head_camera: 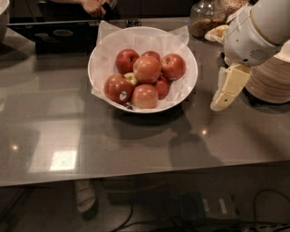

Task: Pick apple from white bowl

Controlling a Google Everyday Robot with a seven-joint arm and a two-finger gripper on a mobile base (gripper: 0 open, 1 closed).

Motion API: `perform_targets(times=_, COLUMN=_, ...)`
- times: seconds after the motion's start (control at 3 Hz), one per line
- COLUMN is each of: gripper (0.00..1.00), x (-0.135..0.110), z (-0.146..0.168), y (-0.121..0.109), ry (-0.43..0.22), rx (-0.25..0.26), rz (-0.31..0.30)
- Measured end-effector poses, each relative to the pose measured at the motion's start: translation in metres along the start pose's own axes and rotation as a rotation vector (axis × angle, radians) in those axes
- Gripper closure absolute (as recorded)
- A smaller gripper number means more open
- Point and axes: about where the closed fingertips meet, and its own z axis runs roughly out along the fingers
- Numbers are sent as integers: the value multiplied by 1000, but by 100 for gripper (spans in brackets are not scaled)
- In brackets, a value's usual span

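Note:
The white bowl, lined with crinkled white paper, stands on the grey counter at the centre back. It holds several apples. The deep-red shiny apple lies at the right side of the pile. A dark red apple with a white sticker lies at the front left, and a paler orange-pink apple sits on top in the middle. My gripper hangs from the white arm just right of the bowl, at about rim height, apart from it and holding nothing.
Stacked beige disposable bowls stand at the right edge behind my arm. A glass jar and a black tray are at the back. A person's hand is at the back. The counter's front edge runs across the view.

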Motion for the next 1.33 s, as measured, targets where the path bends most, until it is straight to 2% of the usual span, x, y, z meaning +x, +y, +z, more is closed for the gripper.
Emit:
perform_targets(times=0.67, gripper=0, x=-29, z=6, y=-25, ry=-140, rx=71, rz=-66)
perform_targets(times=1.0, gripper=0, x=-39, z=8, y=-34, ry=-185, rx=91, rz=-84)
perform_targets(times=1.33, gripper=11, x=-43, z=14, y=-42, ry=-209, rx=104, rz=-92)
